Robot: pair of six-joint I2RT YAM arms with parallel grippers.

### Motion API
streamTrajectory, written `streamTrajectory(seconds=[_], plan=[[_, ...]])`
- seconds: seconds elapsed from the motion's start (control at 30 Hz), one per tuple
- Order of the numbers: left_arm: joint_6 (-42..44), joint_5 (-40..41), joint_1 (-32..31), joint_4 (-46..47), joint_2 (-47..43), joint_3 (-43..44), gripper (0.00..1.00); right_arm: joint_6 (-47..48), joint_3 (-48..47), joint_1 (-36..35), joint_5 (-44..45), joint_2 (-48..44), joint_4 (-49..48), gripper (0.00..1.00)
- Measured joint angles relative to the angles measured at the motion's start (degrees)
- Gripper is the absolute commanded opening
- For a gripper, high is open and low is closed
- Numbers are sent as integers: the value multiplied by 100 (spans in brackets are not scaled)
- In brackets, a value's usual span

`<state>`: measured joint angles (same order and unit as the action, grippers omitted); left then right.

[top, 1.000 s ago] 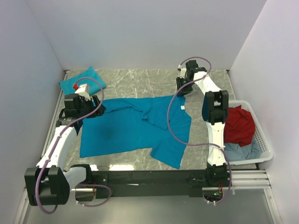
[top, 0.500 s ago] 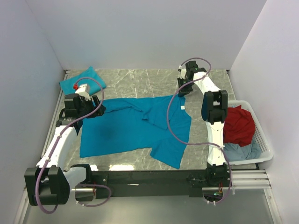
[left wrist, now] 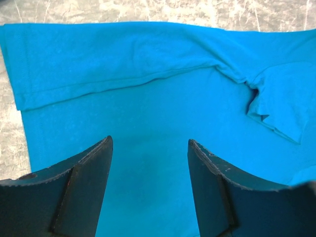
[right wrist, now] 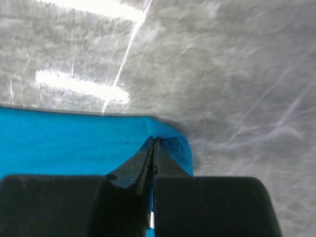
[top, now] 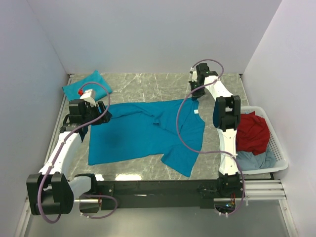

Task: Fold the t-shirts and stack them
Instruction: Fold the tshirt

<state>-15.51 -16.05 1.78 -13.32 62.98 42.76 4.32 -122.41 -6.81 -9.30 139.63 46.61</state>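
We see the bright teal-blue cloth t-shirt [top: 143, 133] spread on the grey marbled table [top: 148, 84], long axis running left to right, our right gripper [right wrist: 153, 148] clamped on its far right corner and our left gripper [left wrist: 149, 140], jaws apart, above its left end.

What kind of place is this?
Likely a robot lab's laundry-folding cell: plain white walls around a marble-patterned tabletop, a spread teal cloth t-shirt, a white plastic basket of clothes.

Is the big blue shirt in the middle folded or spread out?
Spread out. The big t-shirt lies flat across the table, a sleeve sticking out, with only its far edge doubled over.
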Motion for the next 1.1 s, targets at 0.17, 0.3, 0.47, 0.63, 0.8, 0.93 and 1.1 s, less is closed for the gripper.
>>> streamTrajectory(seconds=[0.17,0.3,0.47,0.63,0.8,0.93,1.1], plan=[[-22,101,0,17,188,0,65,57,-468,2,251,101,4,0],[-170,328,2,52,656,26,54,136,-737,7,487,120,-140,0],[-444,761,17,-162,1939,664,55,267,-778,11,741,142,-308,0],[-675,1296,28,-247,2802,1292,54,330,-785,11,879,249,-398,0],[-966,1836,42,-289,3200,1521,53,369,-785,11,898,352,-444,0],[-1128,2096,46,-289,3528,1720,51,409,-785,11,909,389,-476,0],[-1274,2406,76,-369,3687,1749,50,431,-785,11,922,391,-509,0]])
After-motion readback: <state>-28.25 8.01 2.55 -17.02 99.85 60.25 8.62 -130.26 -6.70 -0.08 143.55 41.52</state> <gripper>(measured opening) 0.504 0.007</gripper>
